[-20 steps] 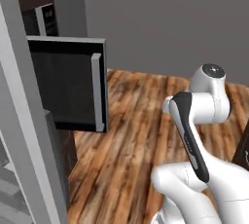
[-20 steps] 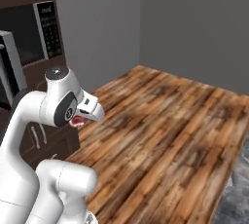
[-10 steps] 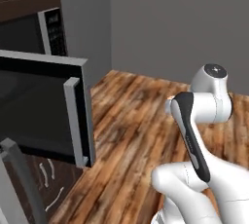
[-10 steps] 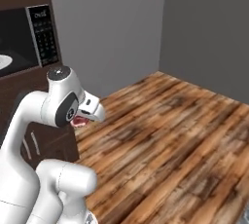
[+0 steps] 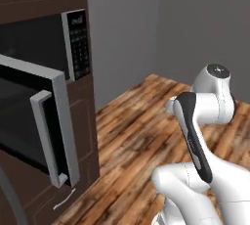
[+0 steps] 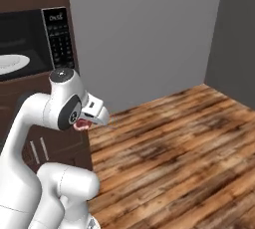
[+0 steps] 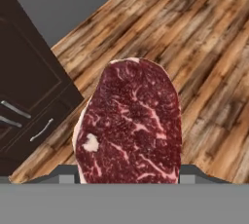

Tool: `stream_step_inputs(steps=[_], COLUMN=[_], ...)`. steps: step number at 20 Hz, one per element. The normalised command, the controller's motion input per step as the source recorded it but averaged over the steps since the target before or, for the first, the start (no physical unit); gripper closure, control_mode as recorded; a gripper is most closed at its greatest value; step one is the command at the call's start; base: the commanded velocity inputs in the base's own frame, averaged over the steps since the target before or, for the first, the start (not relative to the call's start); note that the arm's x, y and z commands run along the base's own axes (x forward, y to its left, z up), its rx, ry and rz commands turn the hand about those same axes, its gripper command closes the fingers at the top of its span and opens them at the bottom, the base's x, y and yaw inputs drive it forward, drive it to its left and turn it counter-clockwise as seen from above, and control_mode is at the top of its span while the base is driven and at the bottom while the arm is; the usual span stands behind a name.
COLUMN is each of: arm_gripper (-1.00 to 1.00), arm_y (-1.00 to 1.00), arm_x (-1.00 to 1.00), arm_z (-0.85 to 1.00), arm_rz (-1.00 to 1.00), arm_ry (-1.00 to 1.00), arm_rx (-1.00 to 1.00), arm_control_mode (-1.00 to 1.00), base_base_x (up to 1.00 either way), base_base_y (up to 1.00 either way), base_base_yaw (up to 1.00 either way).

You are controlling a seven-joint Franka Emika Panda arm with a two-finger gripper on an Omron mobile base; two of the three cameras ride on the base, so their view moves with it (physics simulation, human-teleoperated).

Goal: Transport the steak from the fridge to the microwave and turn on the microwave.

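The white arm's two-finger gripper [image 6: 88, 121] is folding in close to the robot's own body, and a flat, dark red slab of raw steak [image 7: 130, 125] with white marbling and a paler fatty edge is sitting clamped between its jaws. In the hand view the meat is standing up from the bottom edge, where two grey tips are flanking its lower end, and it is covering much of the brown plank floor [image 7: 204, 47] behind it. In the right base view a small reddish sliver of the same steak [image 6: 82, 124] is peeking out under the white hand, beside the arm's rounded upper joint.

The wide black built-in microwave [image 5: 44, 53] is sitting in a dark brown wooden cabinet wall [image 5: 83, 136], with its black keypad [image 5: 79, 45] at the right end. Its dark glass door with the silver frame [image 5: 34, 121] is standing swung open toward the camera, the vertical silver handle [image 5: 46, 141] showing at its free edge. In the right base view a white round plate [image 6: 12, 63] is lying inside the open cavity, left of the keypad. The steak is well apart from the microwave, out over the floor, level with the lower dark cabinet drawers [image 7: 24, 116] that are showing at the left of the hand view. A plain grey wall [image 6: 144, 34] is closing the room behind
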Motion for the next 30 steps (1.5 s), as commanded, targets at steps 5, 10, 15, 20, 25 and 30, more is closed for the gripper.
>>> stream_step_inputs(steps=[5, 10, 15, 20, 25, 30], arm_gripper=[1.0, 1.0, 1.0, 1.0, 1.0, 1.0], arm_y=[0.0, 0.0, 0.0, 0.0, 0.0, 0.0], arm_x=[0.0, 0.0, 0.0, 0.0, 0.0, 0.0], arm_z=[0.0, 0.0, 0.0, 0.0, 0.0, 0.0], arm_rz=[0.0, 0.0, 0.0, 0.0, 0.0, 0.0], arm_ry=[0.0, 0.0, 0.0, 0.0, 0.0, 0.0], arm_rx=[0.0, 0.0, 0.0, 0.0, 0.0, 0.0], arm_control_mode=[1.0, 1.0, 1.0, 1.0, 1.0, 1.0], base_base_x=[0.68, 0.66, 0.6, 0.38, 0.29, 0.2], base_base_y=[-0.07, -0.01, -0.01, -0.01, -0.13, 0.0], base_base_yaw=[0.52, 0.57, 0.57, 0.45, 0.1, 0.0])
